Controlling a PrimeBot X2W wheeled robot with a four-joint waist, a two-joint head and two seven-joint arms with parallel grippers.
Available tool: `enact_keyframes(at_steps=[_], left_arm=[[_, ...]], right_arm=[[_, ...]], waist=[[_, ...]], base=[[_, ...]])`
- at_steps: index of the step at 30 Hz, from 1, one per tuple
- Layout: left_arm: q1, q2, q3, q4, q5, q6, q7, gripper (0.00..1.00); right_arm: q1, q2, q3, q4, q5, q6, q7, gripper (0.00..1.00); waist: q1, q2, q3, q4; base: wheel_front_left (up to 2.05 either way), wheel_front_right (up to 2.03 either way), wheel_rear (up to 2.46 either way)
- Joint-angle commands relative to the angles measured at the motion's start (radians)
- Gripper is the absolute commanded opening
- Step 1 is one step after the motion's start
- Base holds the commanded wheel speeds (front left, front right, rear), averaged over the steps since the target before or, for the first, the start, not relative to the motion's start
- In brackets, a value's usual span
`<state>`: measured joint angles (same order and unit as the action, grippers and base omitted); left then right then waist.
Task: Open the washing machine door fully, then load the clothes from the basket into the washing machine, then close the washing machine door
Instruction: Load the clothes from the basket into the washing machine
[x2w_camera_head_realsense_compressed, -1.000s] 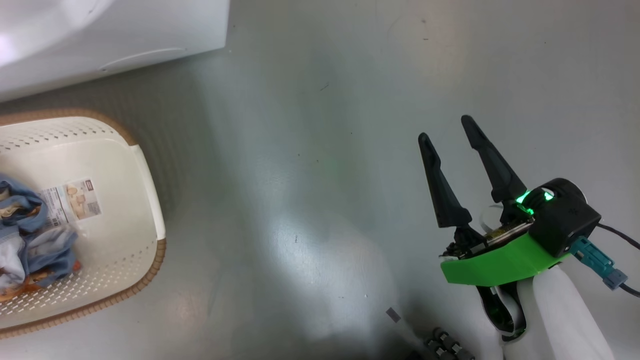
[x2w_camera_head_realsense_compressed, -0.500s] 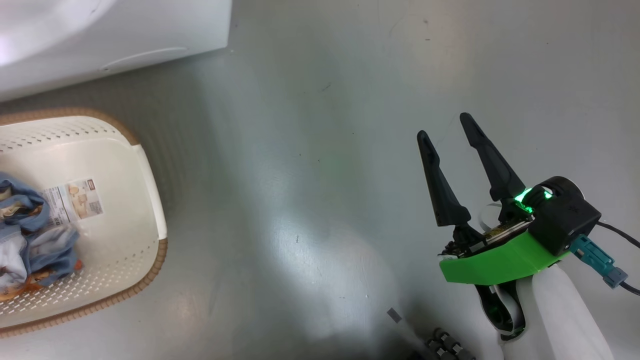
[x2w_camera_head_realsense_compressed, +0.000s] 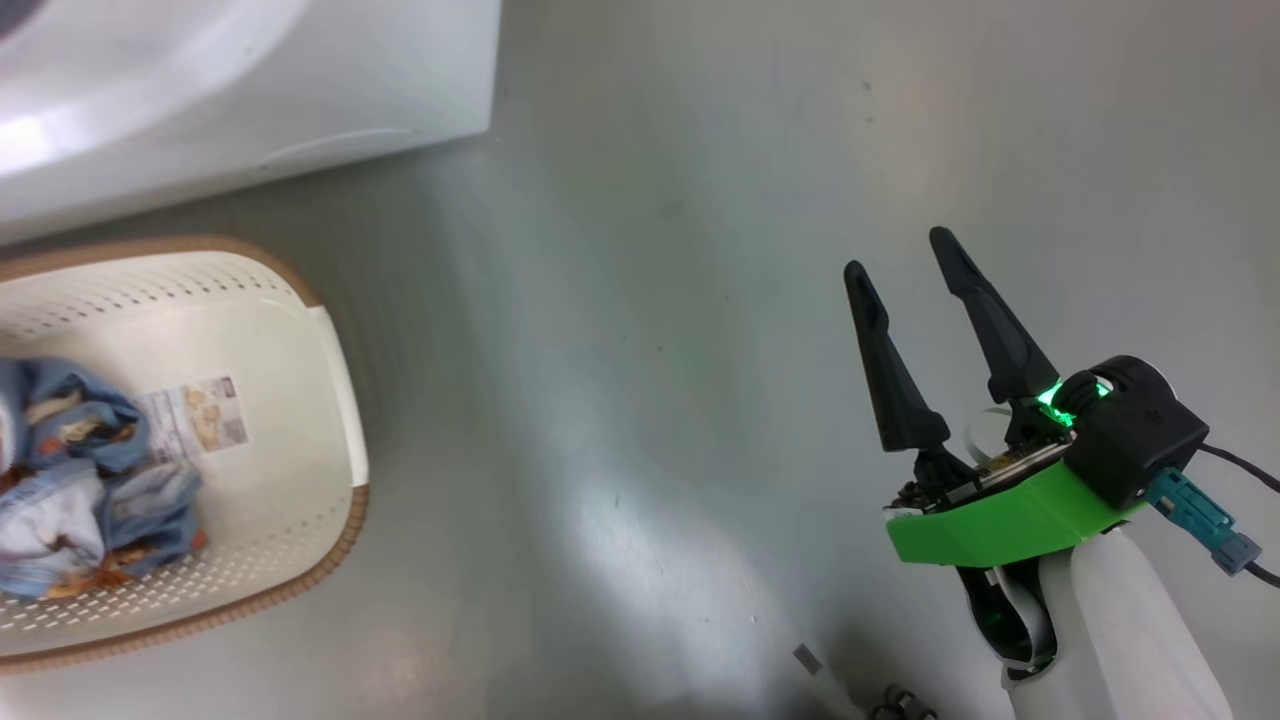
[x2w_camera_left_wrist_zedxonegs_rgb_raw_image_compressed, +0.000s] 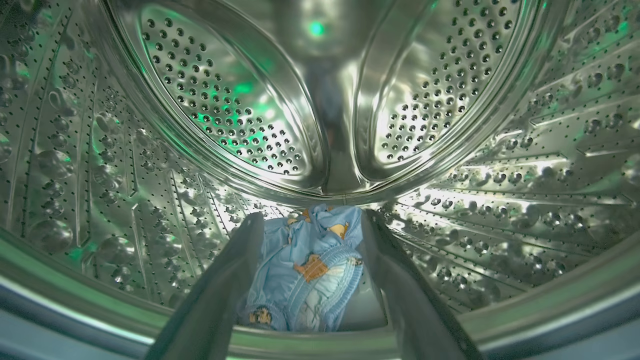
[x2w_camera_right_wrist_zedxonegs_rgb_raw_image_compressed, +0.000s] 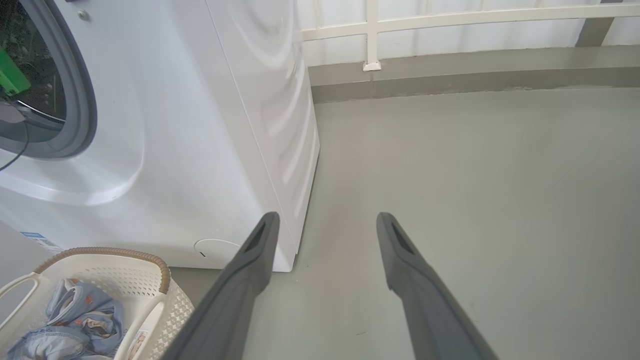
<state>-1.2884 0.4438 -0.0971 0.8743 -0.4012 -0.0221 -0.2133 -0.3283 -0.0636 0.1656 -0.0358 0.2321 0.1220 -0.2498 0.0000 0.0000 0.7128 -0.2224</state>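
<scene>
Left tool (x2w_camera_left_wrist_zedxonegs_rgb_raw_image_compressed: 312, 216) apart inside washing machine drum (x2w_camera_left_wrist_zedxonegs_rgb_raw_image_compressed: 450, 100), blue garment (x2w_camera_left_wrist_zedxonegs_rgb_raw_image_compressed: 310, 265) between fingers (x2w_camera_left_wrist_zedxonegs_rgb_raw_image_compressed: 225, 290); right tool (x2w_camera_head_realsense_compressed: 897, 252) apart; basket (x2w_camera_head_realsense_compressed: 335, 400) holds more clothes (x2w_camera_head_realsense_compressed: 90, 480)

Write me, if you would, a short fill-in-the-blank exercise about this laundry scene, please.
A piece of the clothes sits between the left gripper's fingers inside the steel ____.
More clothes lie in the cream ____ beside the washing machine.
The right gripper hangs open above the grey ____.
Missing words: drum; basket; floor.
</scene>
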Motion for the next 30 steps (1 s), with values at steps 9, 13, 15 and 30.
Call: enact_keyframes(at_steps=[9,13,15,30], left_arm=[[0.306,0.02,0.033,-0.185,-0.01,0.054,-0.043,1.0],[0.489,-0.007,0.054,-0.335,-0.014,0.094,-0.047,1.0],[0.589,-0.022,0.065,-0.424,-0.013,0.118,-0.047,1.0],[1.146,-0.139,0.021,-0.893,0.027,0.246,-0.042,1.0]], right_arm=[[0.082,-0.001,-0.002,-0.01,-0.018,0.009,-0.012,1.0],[0.114,0.0,-0.006,-0.005,-0.026,0.009,-0.012,1.0],[0.129,-0.002,-0.006,-0.001,-0.03,0.009,-0.012,1.0],[0.257,-0.027,-0.036,-0.001,-0.057,0.009,0.022,1.0]], waist=[[0.0,0.0,-0.13,0.053],[0.0,0.0,-0.19,0.073],[0.0,0.0,-0.222,0.082],[0.0,0.0,-0.432,0.172]], base=[[0.0,0.0,0.0],[0.0,0.0,0.0],[0.0,0.0,0.0],[0.0,0.0,0.0]])
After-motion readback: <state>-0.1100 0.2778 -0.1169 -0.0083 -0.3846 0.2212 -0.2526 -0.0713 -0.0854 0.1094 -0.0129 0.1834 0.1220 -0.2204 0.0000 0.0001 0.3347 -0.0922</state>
